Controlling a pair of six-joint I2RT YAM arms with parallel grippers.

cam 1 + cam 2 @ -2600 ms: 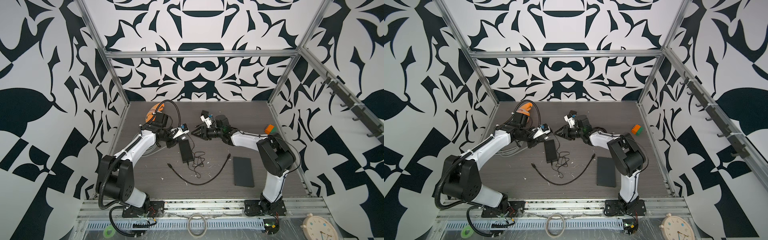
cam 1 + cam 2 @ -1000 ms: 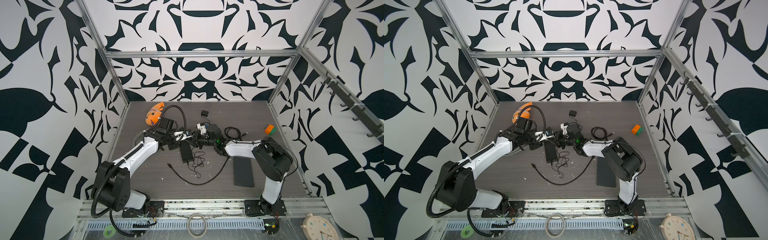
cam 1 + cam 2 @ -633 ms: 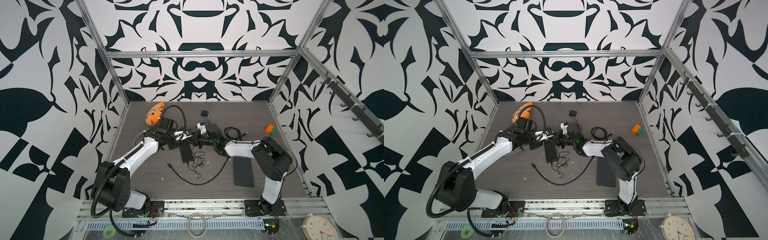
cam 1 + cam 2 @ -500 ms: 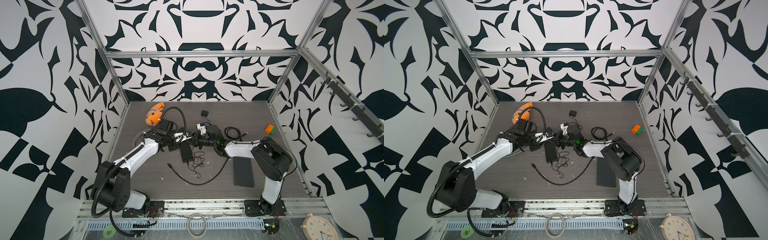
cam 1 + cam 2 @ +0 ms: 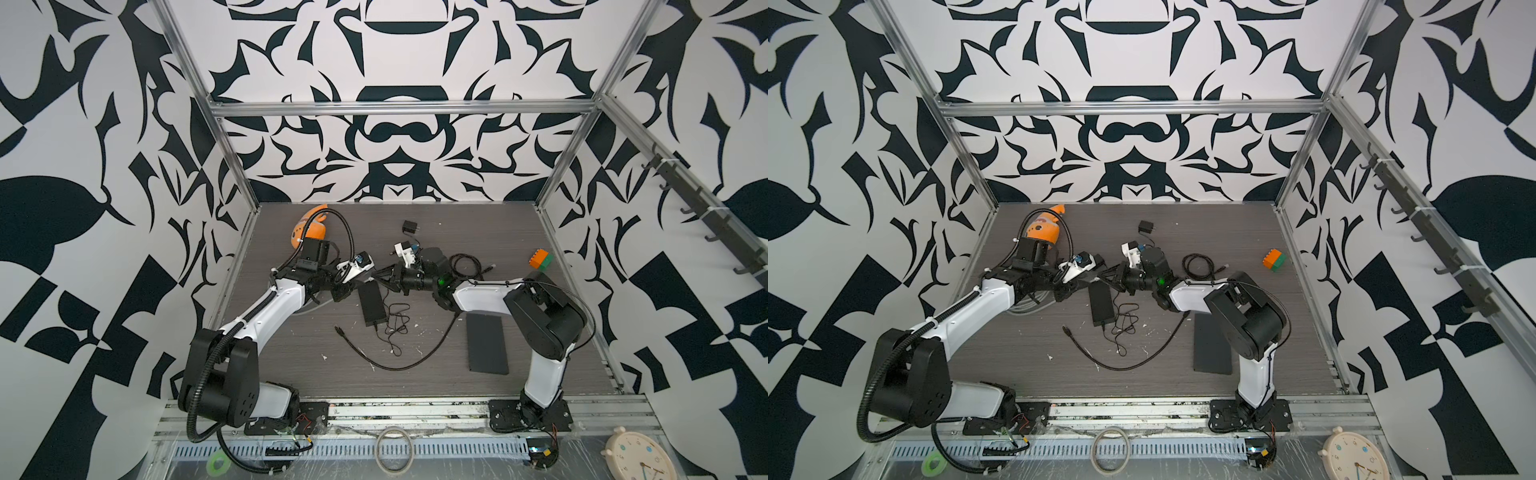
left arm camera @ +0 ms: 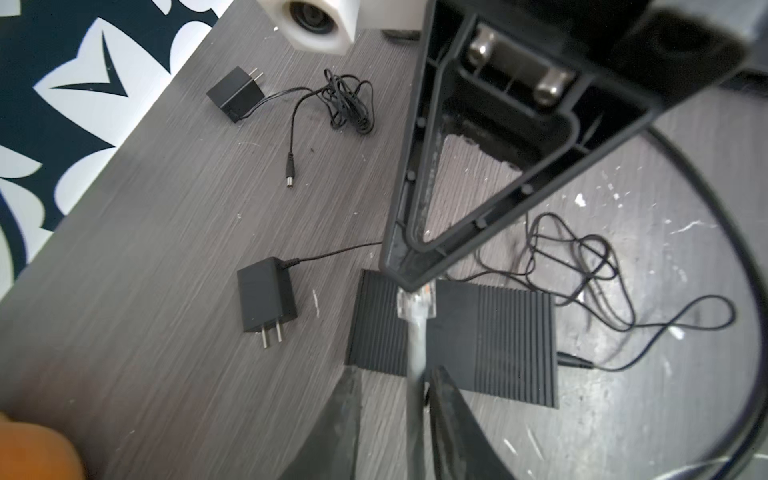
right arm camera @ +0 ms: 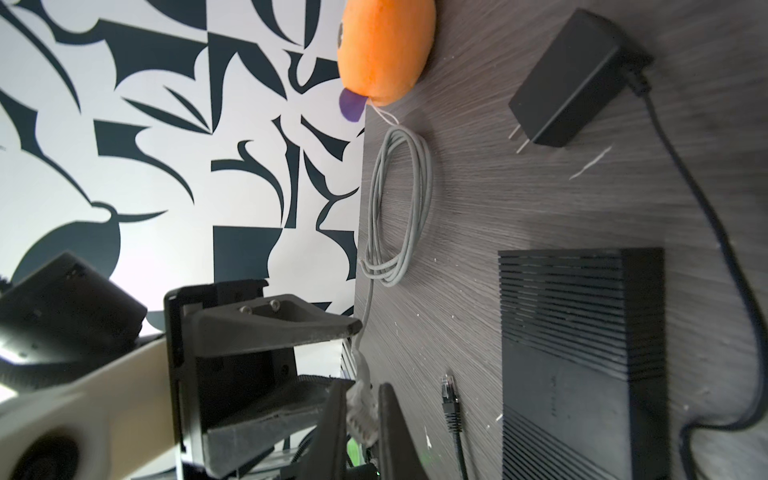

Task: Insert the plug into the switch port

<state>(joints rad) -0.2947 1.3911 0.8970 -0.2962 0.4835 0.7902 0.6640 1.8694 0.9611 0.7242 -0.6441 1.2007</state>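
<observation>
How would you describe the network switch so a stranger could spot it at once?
Look at the middle of the dark wood-grain table. The switch lies flat there, a long, narrow black box. Its ribbed top sets it apart from the wider, plain dark slab that lies by the right arm.

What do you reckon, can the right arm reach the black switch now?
Probably yes: the right gripper, gripping the plug, hangs close to the switch, and the way looks free.
</observation>
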